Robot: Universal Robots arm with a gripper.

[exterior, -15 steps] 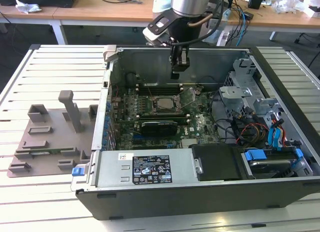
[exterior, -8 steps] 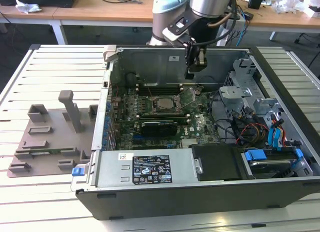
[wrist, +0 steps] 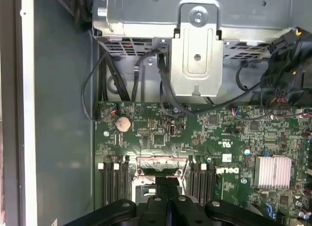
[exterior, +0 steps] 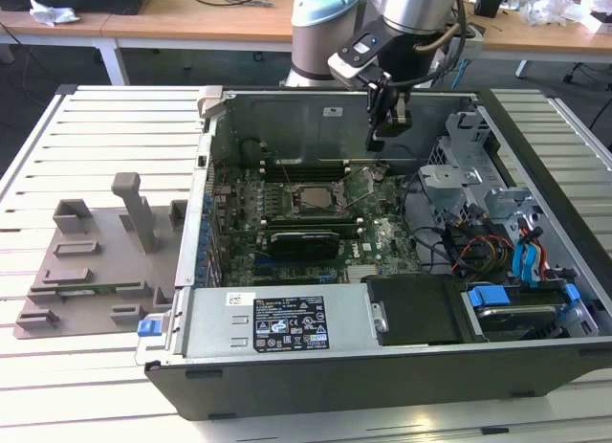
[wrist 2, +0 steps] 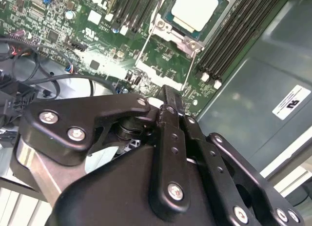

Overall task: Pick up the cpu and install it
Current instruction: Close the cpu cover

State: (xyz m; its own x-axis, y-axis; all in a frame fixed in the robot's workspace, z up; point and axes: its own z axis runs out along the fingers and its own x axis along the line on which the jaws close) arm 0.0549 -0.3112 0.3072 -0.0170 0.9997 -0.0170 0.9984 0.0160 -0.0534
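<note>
Gripper (exterior: 377, 142) is noted over the motherboard (exterior: 382, 237), nr the rear wall of the case (exterior: 287, 118). Fingers are pressed together w/ nothing between them (the meeting line is seen in both wrist views). Cpu (wrist 2: 195, 9) is found seated in the socket (wrist 2: 187, 38) at mid-board, silvery top up, apart from the gripper. Open room is seen beneath the fingertips. Drive cage (exterior: 459, 166) and cables (exterior: 469, 247) crowd the case edge at the exterior view's right.
</note>
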